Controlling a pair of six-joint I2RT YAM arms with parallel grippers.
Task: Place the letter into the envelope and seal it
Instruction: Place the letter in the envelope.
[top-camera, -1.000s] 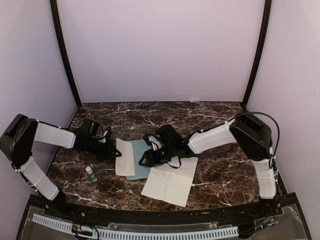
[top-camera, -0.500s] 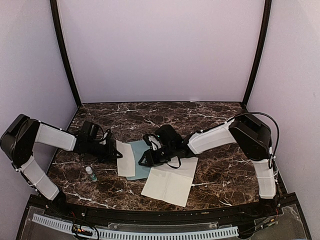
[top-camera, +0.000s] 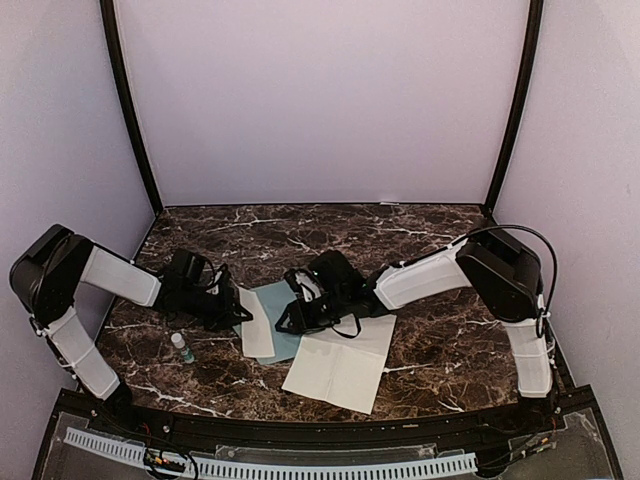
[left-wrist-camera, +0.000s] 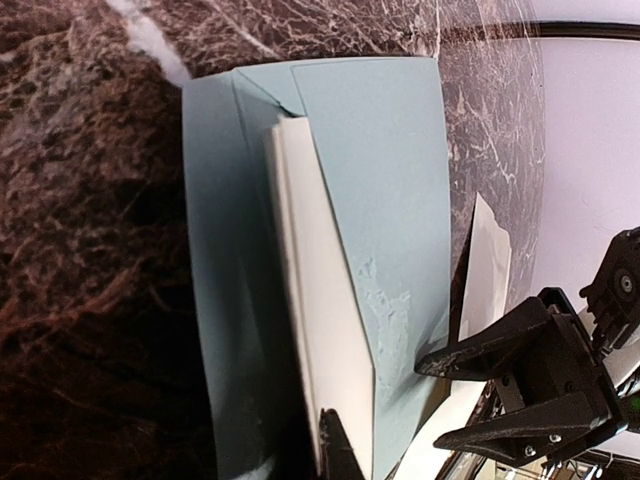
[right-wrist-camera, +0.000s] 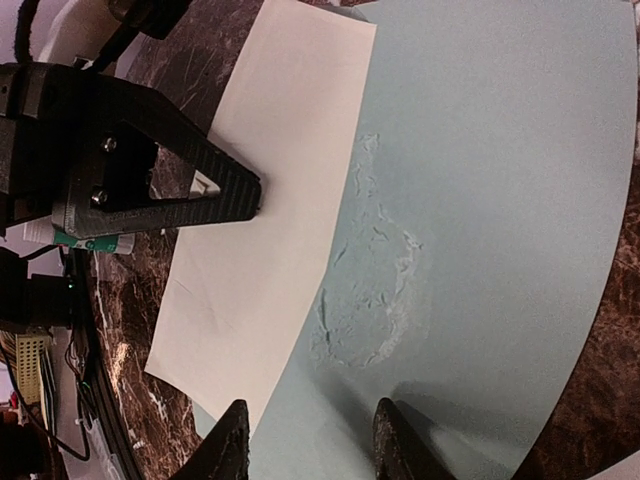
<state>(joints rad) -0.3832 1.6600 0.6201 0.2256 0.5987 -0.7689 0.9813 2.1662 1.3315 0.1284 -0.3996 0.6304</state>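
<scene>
The pale teal envelope (top-camera: 281, 322) lies flat at mid table. The folded cream letter (top-camera: 256, 328) sticks out of its left side, and my left gripper (top-camera: 236, 311) is shut on the letter's outer edge. In the left wrist view the letter (left-wrist-camera: 322, 300) runs under the envelope's upper panel (left-wrist-camera: 385, 180), which has a scuffed patch, and my left gripper (left-wrist-camera: 335, 438) shows one dark finger on the paper. My right gripper (top-camera: 288, 320) is open. Its fingertips (right-wrist-camera: 232, 445) stand apart, down on the envelope (right-wrist-camera: 500, 180) next to the letter (right-wrist-camera: 270, 190), holding nothing.
A larger cream sheet (top-camera: 340, 364) lies unfolded in front of the envelope, under the right arm. A small bottle with a teal band (top-camera: 182, 347) lies near the front left, beside the left forearm. Dark marble table (top-camera: 420, 240) with walls on three sides.
My left gripper has moved right with the letter, and less of the cream paper now shows outside the envelope. The right gripper has stayed in place on the envelope.
</scene>
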